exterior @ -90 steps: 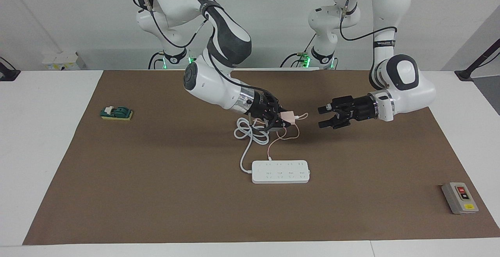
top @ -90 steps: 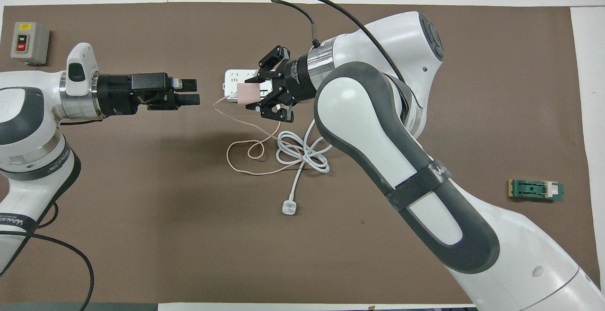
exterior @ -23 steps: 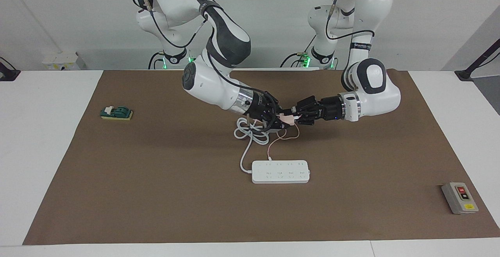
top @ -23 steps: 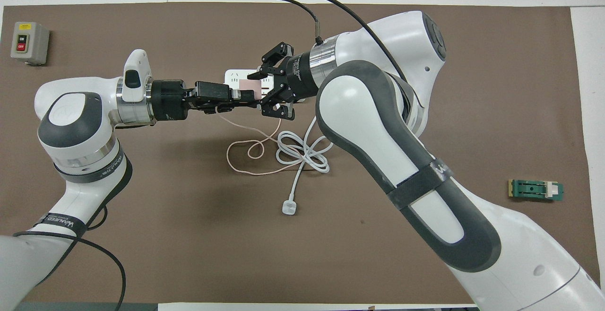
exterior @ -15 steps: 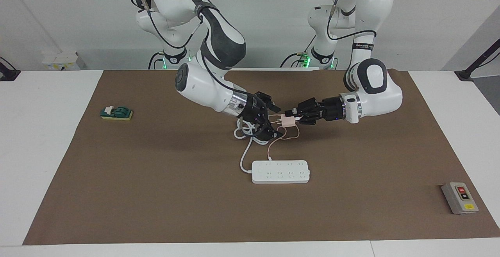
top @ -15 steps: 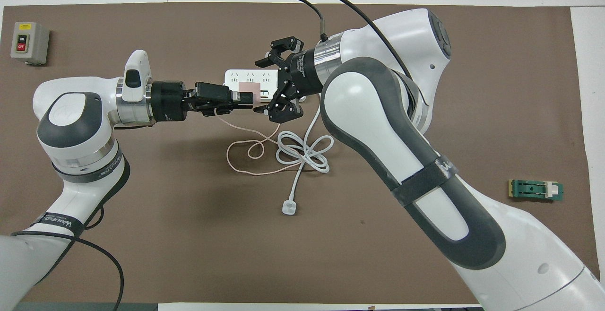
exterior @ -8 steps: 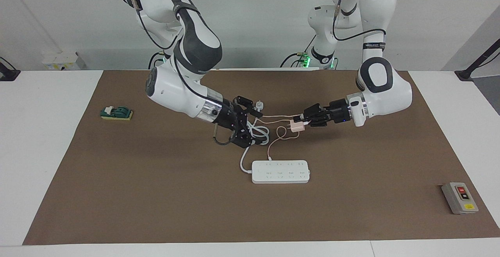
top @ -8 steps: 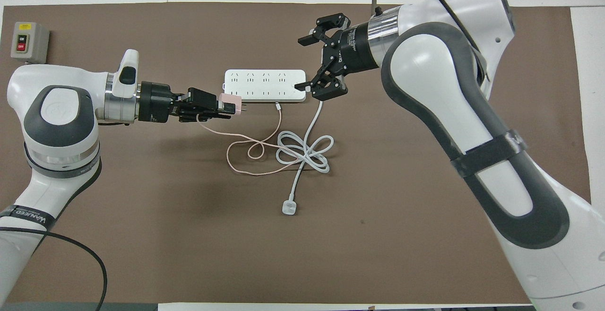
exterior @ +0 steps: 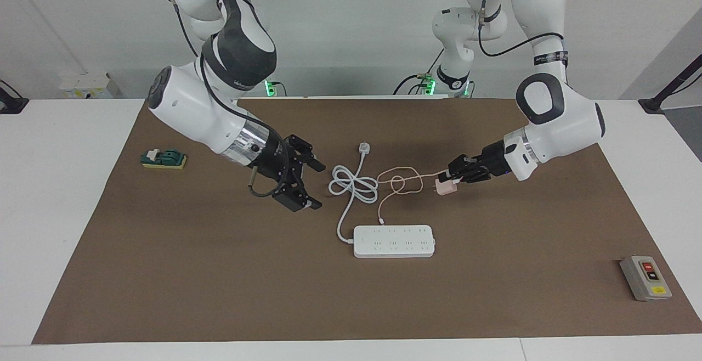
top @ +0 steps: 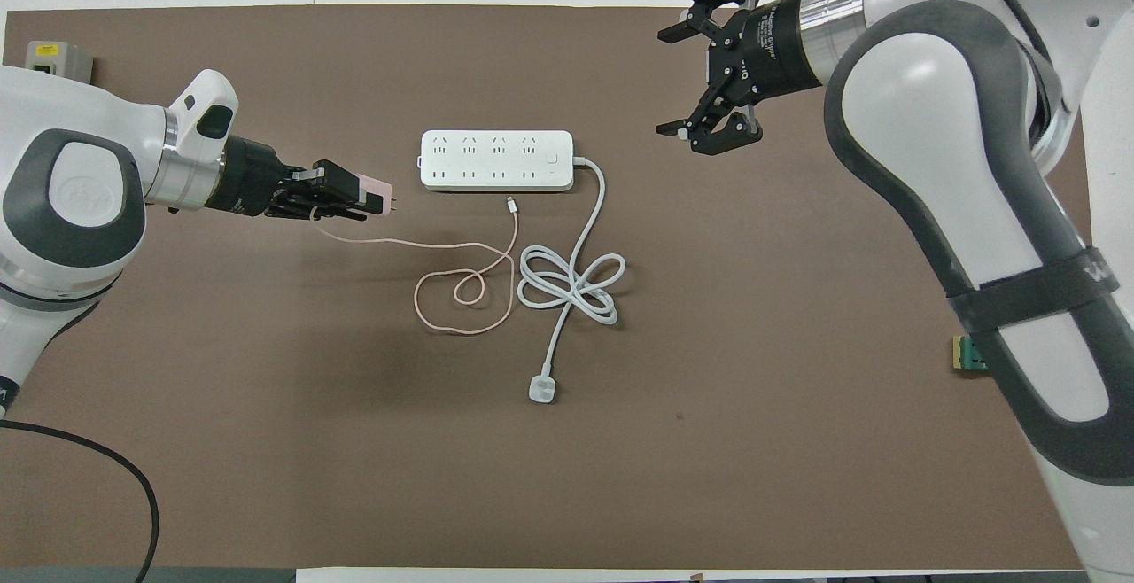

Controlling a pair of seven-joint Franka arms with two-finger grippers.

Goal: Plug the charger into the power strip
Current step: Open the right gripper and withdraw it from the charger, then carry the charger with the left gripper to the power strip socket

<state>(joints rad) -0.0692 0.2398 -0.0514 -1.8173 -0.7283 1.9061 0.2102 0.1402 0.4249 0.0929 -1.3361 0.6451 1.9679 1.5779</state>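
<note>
The pale pink charger [exterior: 445,187] is held in my left gripper [exterior: 452,180], which is shut on it above the mat, prongs pointing toward the power strip. In the overhead view the charger [top: 377,189] in the left gripper [top: 356,194] is just off the strip's end, toward the left arm's end of the table. Its thin pink cable [top: 461,292] trails in loops on the mat. The white power strip [exterior: 394,241] [top: 496,160] lies flat, sockets up. My right gripper [exterior: 315,185] [top: 677,81] is open and empty over the mat toward the right arm's end.
The strip's thick white cord [exterior: 354,185] [top: 567,286] lies coiled nearer to the robots, ending in a white plug [exterior: 363,147] [top: 541,389]. A grey button box [exterior: 646,277] sits at the left arm's end. A green block [exterior: 163,158] sits at the right arm's end.
The right gripper opened, let go of the charger and drew back toward its own end. The left gripper closed on the charger and carried it toward the left arm's end, pulling the cable.
</note>
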